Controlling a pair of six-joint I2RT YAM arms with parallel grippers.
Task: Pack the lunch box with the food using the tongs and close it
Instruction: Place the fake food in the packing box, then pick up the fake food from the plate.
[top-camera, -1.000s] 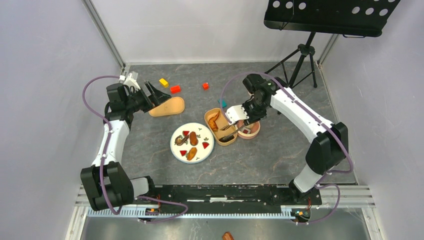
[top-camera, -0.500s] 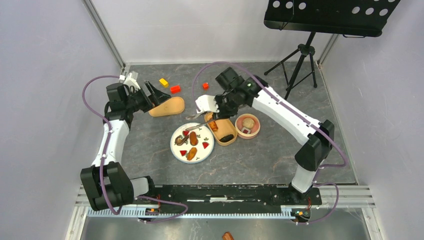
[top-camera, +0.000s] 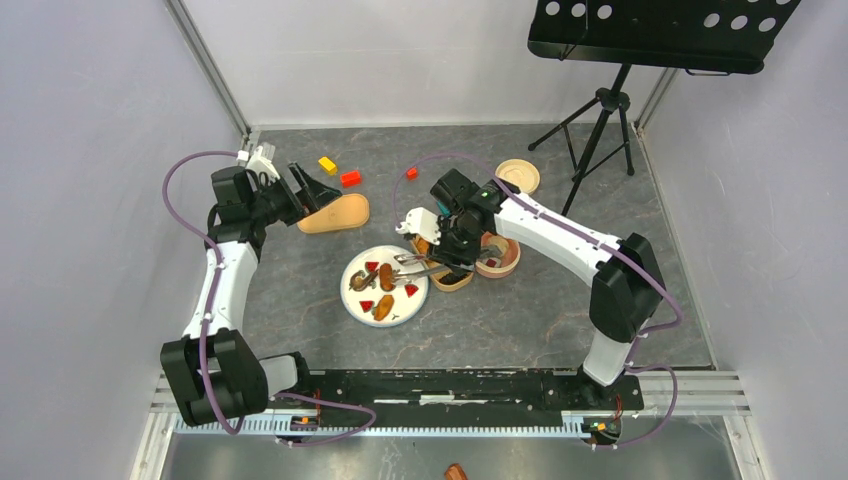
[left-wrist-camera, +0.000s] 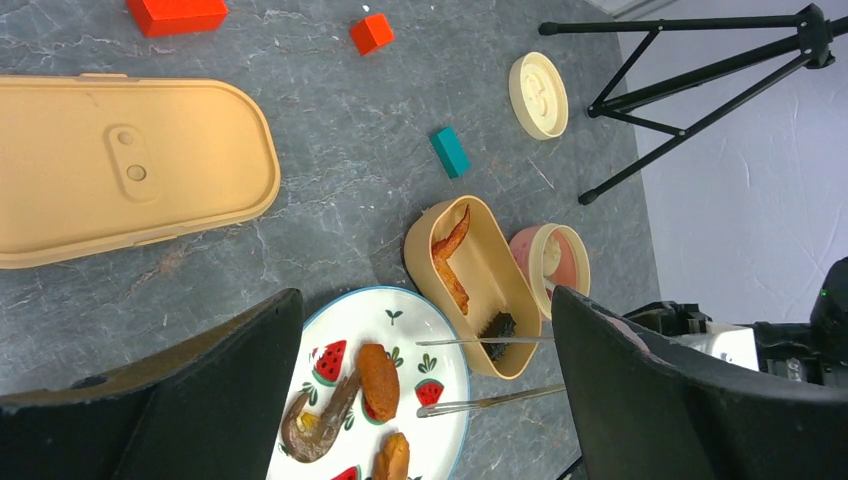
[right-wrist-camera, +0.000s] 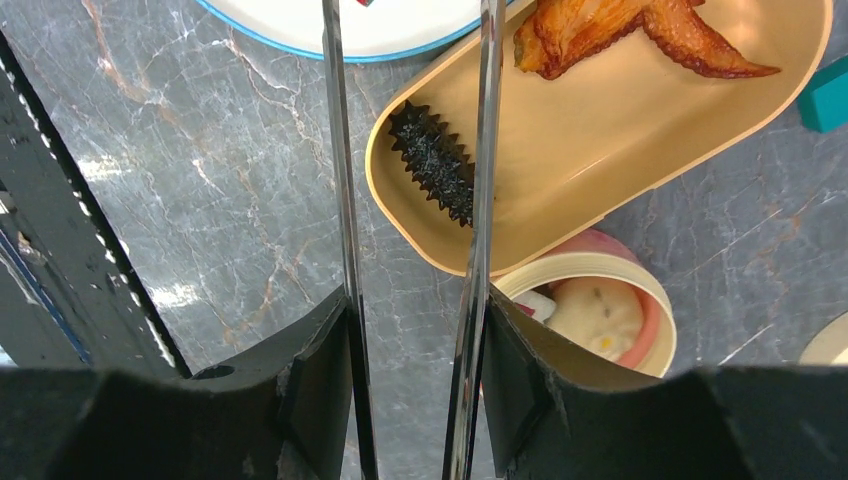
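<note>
My right gripper (right-wrist-camera: 415, 340) is shut on the tongs (right-wrist-camera: 340, 200), whose two thin arms stand spread apart. Their tips (left-wrist-camera: 440, 408) reach over the plate's (top-camera: 352, 300) right edge, empty. The plate carries a long dark brown piece, orange-brown fried chunks (left-wrist-camera: 380, 380) and red wedges (top-camera: 411, 290). The oval tan lunch box (right-wrist-camera: 560, 130) holds a chicken wing (right-wrist-camera: 610, 25) and a dark ridged piece (right-wrist-camera: 435, 160). A pale rice ball (right-wrist-camera: 600, 315) sits in the round pink container (top-camera: 497, 264). My left gripper (left-wrist-camera: 425, 300) is open, up above the oval lid (top-camera: 335, 213).
A small round lid (top-camera: 517, 176) lies at the back near the black tripod (top-camera: 600, 130). Red (top-camera: 350, 178), yellow (top-camera: 327, 165) and teal (left-wrist-camera: 450, 152) cubes are scattered behind the lunch box. Grey walls close in both sides.
My right arm swung left from the round container and lunch box, carrying the tongs over the plate's edge. The tongs' arms spread a little. The round lid came into view. The left arm stayed put.
</note>
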